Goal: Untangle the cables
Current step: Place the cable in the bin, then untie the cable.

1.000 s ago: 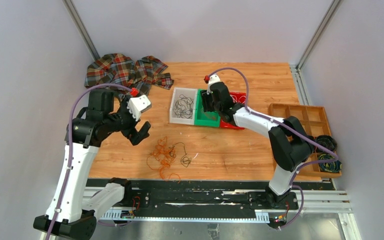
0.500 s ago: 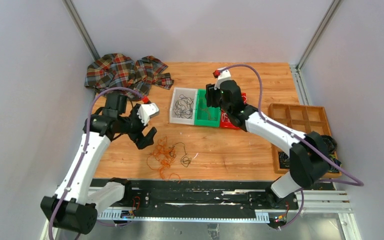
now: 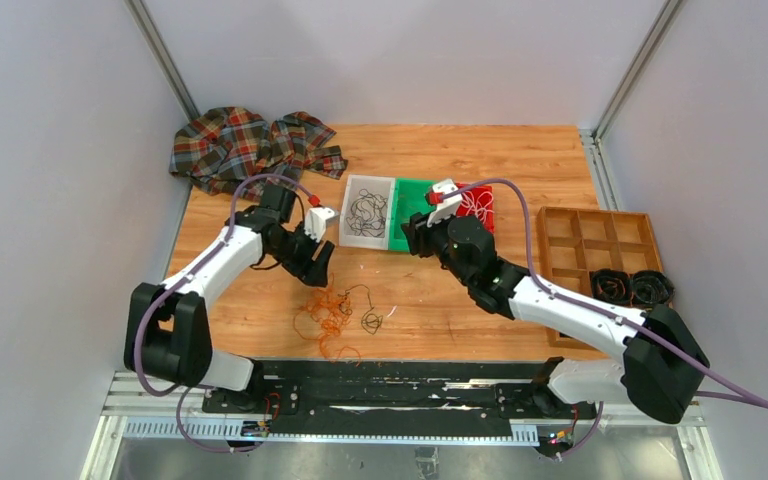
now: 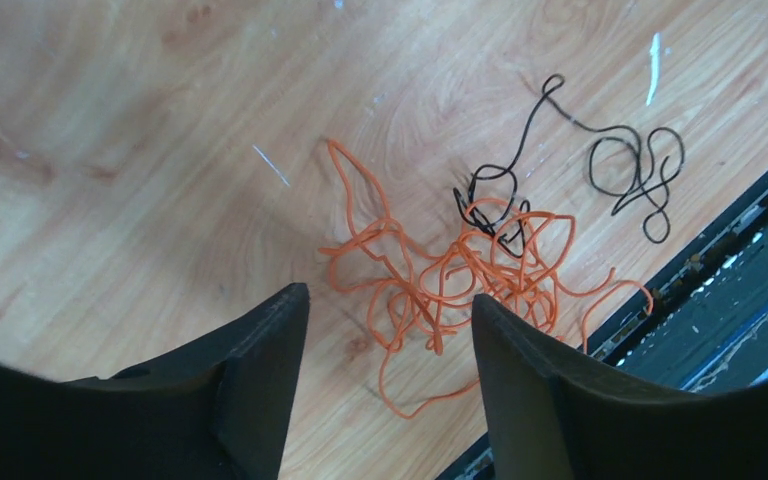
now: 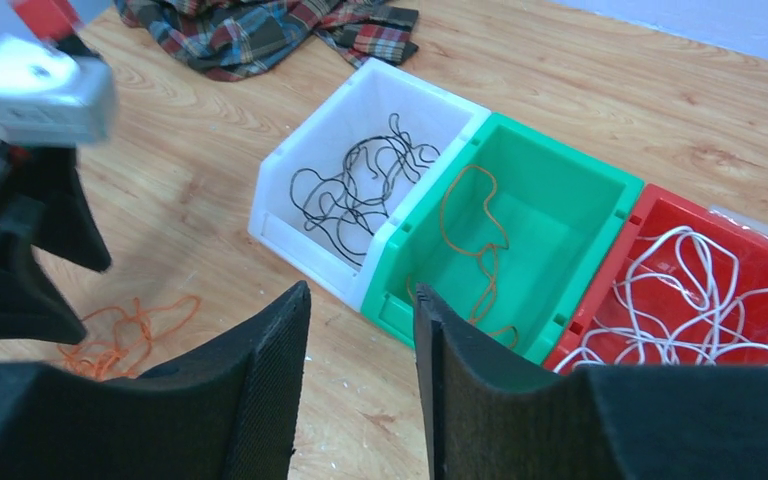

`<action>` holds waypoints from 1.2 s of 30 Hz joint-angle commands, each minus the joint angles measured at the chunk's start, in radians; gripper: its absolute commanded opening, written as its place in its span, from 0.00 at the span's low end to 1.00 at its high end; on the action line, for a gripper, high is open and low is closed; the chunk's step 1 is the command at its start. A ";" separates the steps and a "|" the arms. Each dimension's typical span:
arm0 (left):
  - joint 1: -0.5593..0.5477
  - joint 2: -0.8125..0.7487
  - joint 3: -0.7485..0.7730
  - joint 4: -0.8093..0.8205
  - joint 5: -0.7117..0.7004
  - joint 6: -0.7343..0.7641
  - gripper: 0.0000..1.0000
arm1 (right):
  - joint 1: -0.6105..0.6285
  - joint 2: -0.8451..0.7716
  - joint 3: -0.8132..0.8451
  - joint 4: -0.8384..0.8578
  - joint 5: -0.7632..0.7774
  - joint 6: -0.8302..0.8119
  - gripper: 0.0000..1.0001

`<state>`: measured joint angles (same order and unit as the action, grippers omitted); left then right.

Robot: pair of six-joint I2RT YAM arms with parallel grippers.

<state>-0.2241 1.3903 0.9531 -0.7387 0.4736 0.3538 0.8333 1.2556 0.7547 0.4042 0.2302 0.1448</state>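
The left hand (image 4: 388, 296), fingers apart and empty, hovers above the tangle of thin orange and black cables (image 4: 465, 262) lying on the wooden desk (image 4: 110, 120). Rightward, the right hand (image 5: 360, 300), likewise parted and empty, faces a white plastic bin (image 5: 300, 250), a green bin (image 5: 560, 210) and a red bin (image 5: 680, 207), each holding loose wires.

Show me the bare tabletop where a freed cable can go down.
Bare wood: the far strip behind the bins, right of the plaid cloth; also the near patch between the cable tangle and the right arm. Crowded: the tangle by the left gripper, and the bin row.
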 commanded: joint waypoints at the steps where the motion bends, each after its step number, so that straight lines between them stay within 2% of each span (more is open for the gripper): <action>1: -0.022 0.048 -0.036 0.074 -0.039 -0.073 0.59 | 0.034 -0.024 -0.024 0.087 0.045 -0.012 0.40; 7: -0.038 0.115 -0.019 0.074 -0.039 -0.091 0.40 | 0.063 -0.018 -0.033 0.120 0.043 -0.030 0.22; 12: -0.038 0.084 0.035 0.037 -0.072 -0.062 0.02 | 0.077 -0.014 -0.040 0.146 0.017 -0.020 0.12; 14: -0.040 0.051 0.078 -0.010 -0.075 -0.045 0.01 | 0.079 -0.005 -0.042 0.157 -0.002 -0.013 0.14; 17: -0.040 -0.008 0.144 -0.107 -0.065 0.005 0.01 | 0.089 0.006 -0.040 0.191 -0.061 -0.008 0.29; 24: -0.052 -0.140 0.285 -0.293 -0.044 0.112 0.01 | 0.159 0.063 0.003 0.268 -0.308 -0.035 0.48; 26: -0.054 -0.161 0.336 -0.340 -0.018 0.117 0.01 | 0.177 0.099 0.028 0.274 -0.373 -0.024 0.51; 31: -0.072 -0.202 0.453 -0.442 0.049 0.132 0.01 | 0.208 0.169 0.080 0.313 -0.410 0.005 0.54; 36: -0.088 -0.234 0.544 -0.505 0.048 0.165 0.01 | 0.221 0.217 0.103 0.406 -0.472 0.048 0.57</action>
<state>-0.2989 1.1881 1.4277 -1.1454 0.4900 0.4778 1.0332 1.4479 0.8139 0.6930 -0.1677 0.1513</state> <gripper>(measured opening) 0.018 0.551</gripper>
